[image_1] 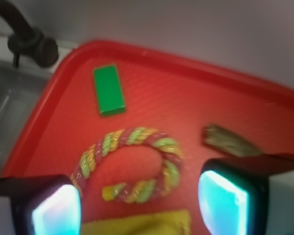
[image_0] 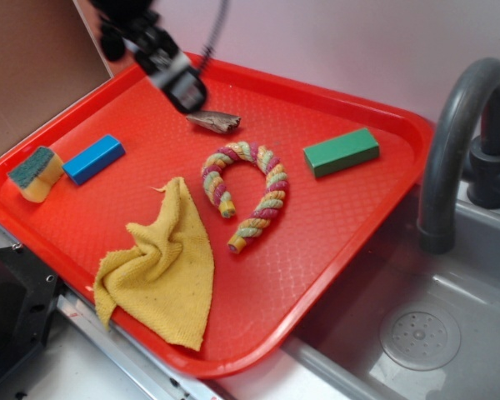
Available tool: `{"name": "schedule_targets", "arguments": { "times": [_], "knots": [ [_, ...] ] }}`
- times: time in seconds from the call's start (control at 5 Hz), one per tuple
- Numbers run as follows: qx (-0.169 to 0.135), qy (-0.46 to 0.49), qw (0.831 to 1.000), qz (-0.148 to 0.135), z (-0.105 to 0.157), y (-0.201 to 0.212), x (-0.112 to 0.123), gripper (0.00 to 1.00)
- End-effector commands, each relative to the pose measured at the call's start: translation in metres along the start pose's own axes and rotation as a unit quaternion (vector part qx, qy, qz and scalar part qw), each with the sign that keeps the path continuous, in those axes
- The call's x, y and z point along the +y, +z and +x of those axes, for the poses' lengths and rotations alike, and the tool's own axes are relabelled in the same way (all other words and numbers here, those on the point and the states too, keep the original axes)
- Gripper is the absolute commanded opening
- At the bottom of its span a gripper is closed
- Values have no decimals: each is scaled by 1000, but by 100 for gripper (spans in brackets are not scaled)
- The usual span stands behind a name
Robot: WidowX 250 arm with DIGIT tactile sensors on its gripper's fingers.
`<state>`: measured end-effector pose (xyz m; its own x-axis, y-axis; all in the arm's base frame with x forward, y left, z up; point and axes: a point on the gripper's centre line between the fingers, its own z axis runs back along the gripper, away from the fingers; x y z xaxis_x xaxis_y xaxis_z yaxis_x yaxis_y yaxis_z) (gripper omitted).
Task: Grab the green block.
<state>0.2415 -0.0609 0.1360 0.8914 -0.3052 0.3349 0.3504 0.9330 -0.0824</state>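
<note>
The green block (image_0: 342, 152) lies flat on the red tray (image_0: 333, 250), toward its far right side. In the wrist view the green block (image_1: 109, 90) sits at the upper left. My gripper (image_0: 182, 90) hangs above the far left part of the tray, well left of the block and off the surface. In the wrist view my gripper (image_1: 139, 205) is open and empty, its two fingers wide apart over the rope.
A twisted rope toy (image_0: 248, 192), a yellow cloth (image_0: 162, 267), a brown scrap (image_0: 214, 122), a blue block (image_0: 93, 158) and a yellow sponge with a green top (image_0: 35, 173) lie on the tray. A grey faucet (image_0: 458, 142) and sink (image_0: 417, 333) stand right.
</note>
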Motion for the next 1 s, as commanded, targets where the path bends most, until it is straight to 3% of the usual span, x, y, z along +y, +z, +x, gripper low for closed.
{"name": "schedule_targets", "arguments": {
  "times": [0.0,0.4,0.8],
  "knots": [
    [-24,1,1000,-6,56,-16,-14,100],
    [7,-38,999,13,79,-65,-39,100],
    [40,-49,997,47,81,-102,-42,100]
  ]
}}
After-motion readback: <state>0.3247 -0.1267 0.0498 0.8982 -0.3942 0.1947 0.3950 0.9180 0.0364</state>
